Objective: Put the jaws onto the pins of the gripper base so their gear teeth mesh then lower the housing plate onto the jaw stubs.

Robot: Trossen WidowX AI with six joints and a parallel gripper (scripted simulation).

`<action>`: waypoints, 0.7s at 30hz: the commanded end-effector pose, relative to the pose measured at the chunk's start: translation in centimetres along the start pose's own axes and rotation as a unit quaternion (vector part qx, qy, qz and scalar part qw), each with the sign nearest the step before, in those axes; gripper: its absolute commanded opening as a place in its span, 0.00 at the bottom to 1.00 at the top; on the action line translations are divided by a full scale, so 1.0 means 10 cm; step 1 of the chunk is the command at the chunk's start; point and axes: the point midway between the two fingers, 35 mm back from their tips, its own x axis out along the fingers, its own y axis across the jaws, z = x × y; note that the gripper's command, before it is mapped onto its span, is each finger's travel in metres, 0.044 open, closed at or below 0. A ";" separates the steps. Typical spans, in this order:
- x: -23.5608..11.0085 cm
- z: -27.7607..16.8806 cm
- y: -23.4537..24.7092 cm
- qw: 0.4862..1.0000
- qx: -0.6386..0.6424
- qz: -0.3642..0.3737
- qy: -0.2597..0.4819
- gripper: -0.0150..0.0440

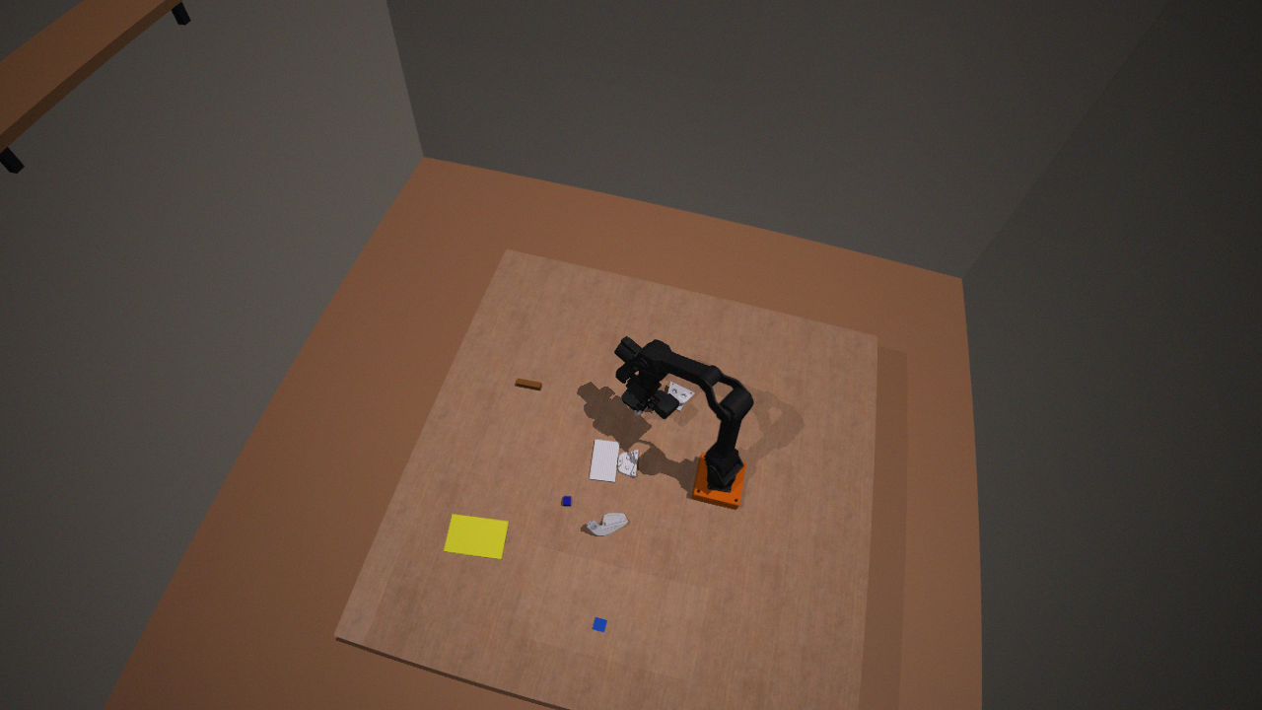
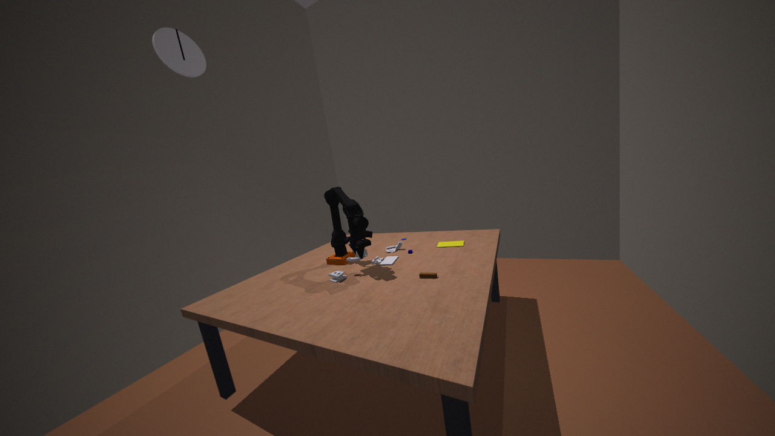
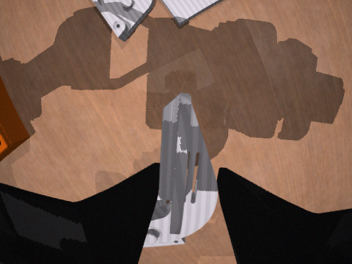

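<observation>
My gripper is shut on a white jaw and holds it above the table, its narrow end pointing up in the wrist view. The white gripper base lies beside a flat white slab. The second white jaw lies on the table, farther along than the base. The white housing plate, with two round holes, is on the other side of my gripper. The held jaw's wide end is partly hidden by a finger in the wrist view.
The flat white slab adjoins the gripper base. A small dark blue cube, a yellow sheet, a brown block and a blue square lie on the table.
</observation>
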 end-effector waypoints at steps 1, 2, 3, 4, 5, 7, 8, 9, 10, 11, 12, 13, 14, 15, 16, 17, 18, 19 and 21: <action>-0.01 0.16 -0.01 1.000 0.028 -0.001 -0.003 0.48; -0.01 0.19 -0.01 0.999 0.035 -0.001 -0.004 0.48; -0.01 0.22 -0.01 0.999 0.043 -0.001 -0.004 0.48; -0.01 0.25 -0.01 0.999 0.050 -0.001 -0.004 0.48; -0.01 0.29 0.00 0.998 0.057 -0.001 -0.004 0.48; -0.01 0.35 0.00 0.997 0.071 0.000 -0.004 0.48; -0.02 0.39 0.00 0.997 0.078 0.000 -0.005 0.48; -0.02 0.42 0.01 0.996 0.086 0.000 -0.005 0.48; -0.02 0.45 0.01 0.996 0.093 0.000 -0.005 0.48; -0.02 0.48 0.01 0.995 0.100 0.000 -0.005 0.48; -0.02 0.52 0.02 0.994 0.107 0.000 -0.005 0.48; -0.02 0.55 0.02 0.993 0.114 0.000 -0.005 0.48; -0.02 0.58 0.03 0.993 0.121 0.000 -0.006 0.48; -0.02 0.61 0.03 0.992 0.128 0.000 -0.006 0.48; -0.02 0.64 0.04 0.991 0.136 0.000 -0.006 0.48; -0.02 0.68 0.04 0.990 0.143 0.000 -0.006 0.48; -0.02 0.71 0.05 0.989 0.150 0.000 -0.006 0.48; -0.02 0.74 0.05 0.988 0.157 0.000 -0.006 0.48; -0.02 0.81 0.07 0.985 0.171 0.001 -0.007 0.48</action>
